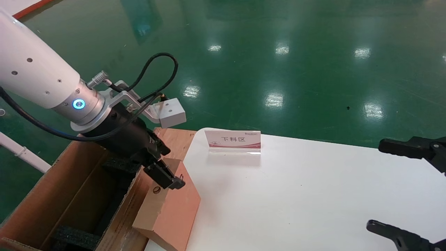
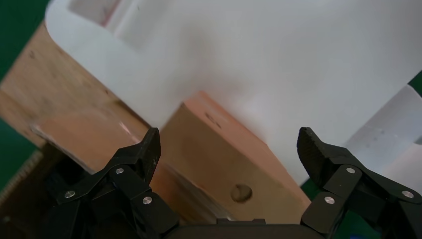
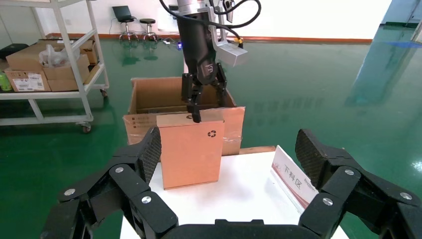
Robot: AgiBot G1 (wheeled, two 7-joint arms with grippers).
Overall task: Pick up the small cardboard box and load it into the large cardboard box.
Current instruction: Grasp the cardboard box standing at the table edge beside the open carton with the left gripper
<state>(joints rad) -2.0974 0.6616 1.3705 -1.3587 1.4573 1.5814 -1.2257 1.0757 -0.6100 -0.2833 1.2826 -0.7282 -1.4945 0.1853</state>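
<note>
While your left gripper [image 1: 166, 176] sits at the top edge of the small box [image 1: 174, 209], the load is not yet made: the box stands upright on the table's [image 1: 313, 195] left edge, just beside the large box [image 1: 52, 205], not inside it. From the left wrist view the fingers [image 2: 144, 152] are spread wide on either side of the box top, apart from it, so you have hold of nothing. Whether that is just ahead of a grasp cannot be read from this moment. What remains, as I judge it, is to close on the box, lift it clear of the table and lower it leftward into the large box.

Watch the near wall of the large box [image 3: 149, 117]: it rises between the small box and the cavity, so the box must go over it. Black foam pads [image 1: 75, 237] lie inside and may narrow the room for it.

Further right, a small sign [image 1: 232, 141] stands on the table, well apart from the work. At the far right your right gripper [image 1: 400, 188] hangs over the table edge, fingers wide open and empty, idle.
</note>
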